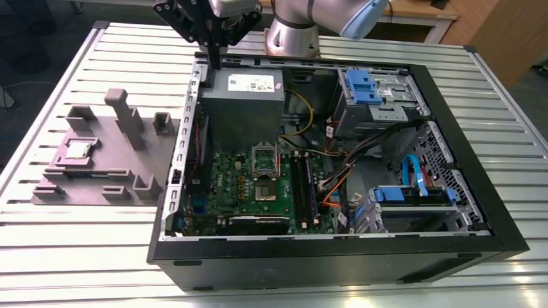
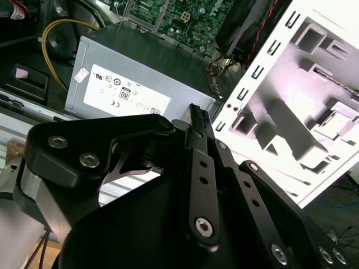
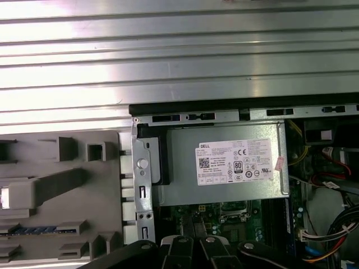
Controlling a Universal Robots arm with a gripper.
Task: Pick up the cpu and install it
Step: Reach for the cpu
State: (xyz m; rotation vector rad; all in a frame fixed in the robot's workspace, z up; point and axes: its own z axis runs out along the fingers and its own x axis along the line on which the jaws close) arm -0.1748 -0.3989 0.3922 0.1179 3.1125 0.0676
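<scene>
Silver slats make the desk (image 1: 51, 244), and a big black computer case (image 1: 342, 264) lies open on it, with a grey holder block (image 1: 86, 189) just beside it on the exterior view's left. The gripper (image 1: 212, 59) hangs over one edge of the case, fingers (image 2: 199, 145) pressed together on nothing. The small cpu (image 1: 79, 149) sits on the holder block, well apart from the gripper.

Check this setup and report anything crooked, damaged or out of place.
Nothing stands out. The cpu lies flat in its recess on the grey holder, the open computer case rests flat on the table, and the pincer hangs above the case's edge, holding nothing.
</scene>
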